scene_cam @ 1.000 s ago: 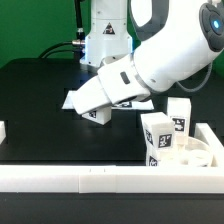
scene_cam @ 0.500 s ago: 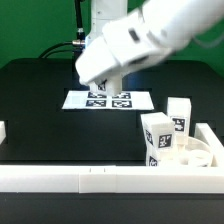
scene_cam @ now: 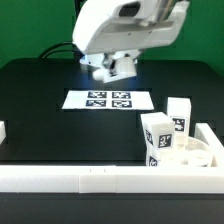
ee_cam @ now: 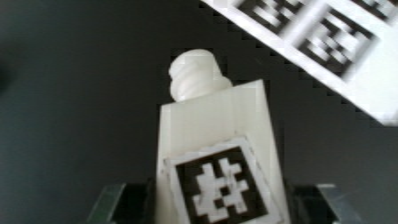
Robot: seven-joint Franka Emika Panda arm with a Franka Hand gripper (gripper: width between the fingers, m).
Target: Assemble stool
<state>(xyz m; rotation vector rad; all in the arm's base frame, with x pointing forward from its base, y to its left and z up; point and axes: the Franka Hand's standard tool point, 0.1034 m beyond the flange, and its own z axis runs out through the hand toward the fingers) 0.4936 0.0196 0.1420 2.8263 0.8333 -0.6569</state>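
My gripper (scene_cam: 108,72) hangs in the air above the far side of the marker board (scene_cam: 108,99). It is shut on a white stool leg (ee_cam: 214,120), whose tag faces the wrist camera and whose threaded peg points away from the fingers. In the exterior view the leg (scene_cam: 113,66) shows only as a small white bit under the hand. The round stool seat (scene_cam: 192,156) lies at the exterior view's front right. Two more tagged legs stand upright there, one (scene_cam: 158,137) at the seat's near side and one (scene_cam: 179,114) behind it.
A long white border rail (scene_cam: 90,178) runs along the front edge, with a side wall (scene_cam: 213,136) on the exterior view's right. A small white piece (scene_cam: 3,130) sits at the left edge. The marker board also shows in the wrist view (ee_cam: 329,35). The table is black.
The arm has risen from low over the marker board with its hand tilted, carrying the leg up and towards the back.
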